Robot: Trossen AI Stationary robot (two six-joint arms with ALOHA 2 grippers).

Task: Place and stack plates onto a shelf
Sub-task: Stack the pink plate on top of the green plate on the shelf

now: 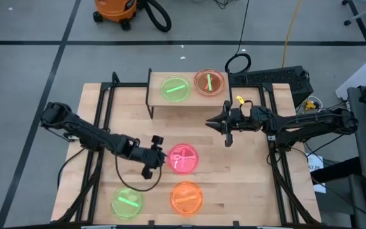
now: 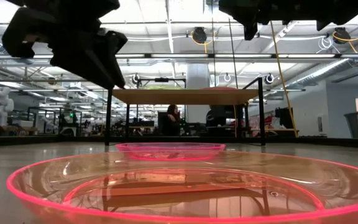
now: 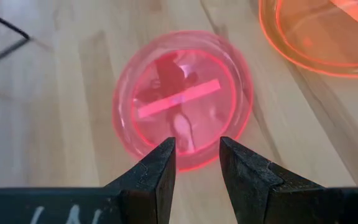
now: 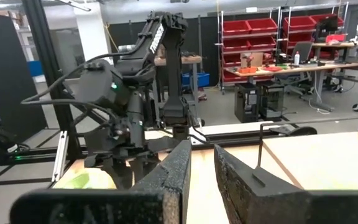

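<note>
Plates sit on the shelf (image 1: 186,95): a green plate (image 1: 175,88) and a stack of plates, side by side. Three remain on the desk (image 1: 246,184). The left tool (image 1: 159,155), released, hovers at the pink plate (image 1: 182,158). The right tool (image 1: 221,125), empty and narrowly parted, waits beside the shelf.

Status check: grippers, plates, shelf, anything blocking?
Left gripper open at pink plate. Right gripper empty beside shelf. Green plate and a stack of plates shelved. Nothing blocking.
</note>
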